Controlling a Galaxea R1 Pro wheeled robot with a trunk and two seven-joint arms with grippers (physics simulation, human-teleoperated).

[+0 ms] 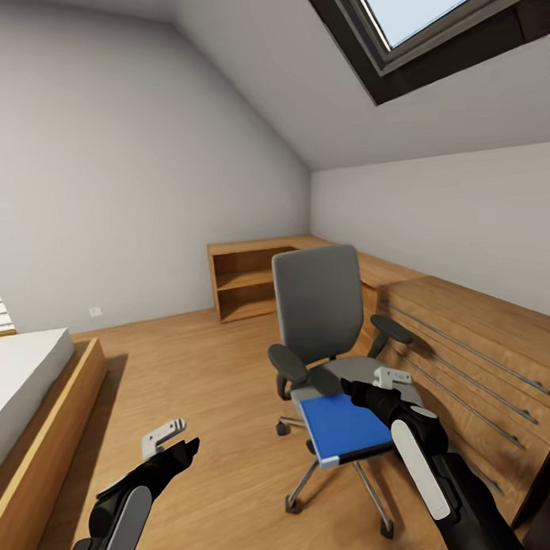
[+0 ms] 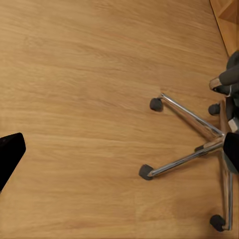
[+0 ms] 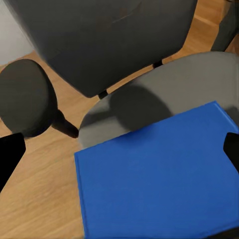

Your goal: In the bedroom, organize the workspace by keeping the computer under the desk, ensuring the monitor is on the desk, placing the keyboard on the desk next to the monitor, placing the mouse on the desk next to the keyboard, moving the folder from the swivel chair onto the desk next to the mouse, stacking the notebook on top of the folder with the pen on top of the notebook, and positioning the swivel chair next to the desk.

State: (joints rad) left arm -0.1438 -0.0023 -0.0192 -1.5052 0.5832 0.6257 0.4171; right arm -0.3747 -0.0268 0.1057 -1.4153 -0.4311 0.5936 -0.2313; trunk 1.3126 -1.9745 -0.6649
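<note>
The grey swivel chair (image 1: 318, 305) stands mid-room on the wooden floor, and its chrome star base (image 2: 199, 134) appears in the left wrist view. A bright-blue folder (image 1: 344, 425) lies flat on the seat's front half. My right gripper (image 1: 370, 384) hovers open just above the folder's (image 3: 159, 174) far edge, fingers spread wide with nothing between them. Behind the folder are the seat (image 3: 194, 84) and one armrest (image 3: 25, 97). My left gripper (image 1: 179, 442) hangs open over bare floor to the left of the chair. The desk, computer, monitor, keyboard, mouse, notebook and pen are out of view.
A long light-wood drawer chest (image 1: 467, 340) runs along the right wall close behind the chair. An open wooden shelf unit (image 1: 244, 284) stands at the back. A bed with a wooden frame (image 1: 42, 410) sits at the left. Open floor lies between bed and chair.
</note>
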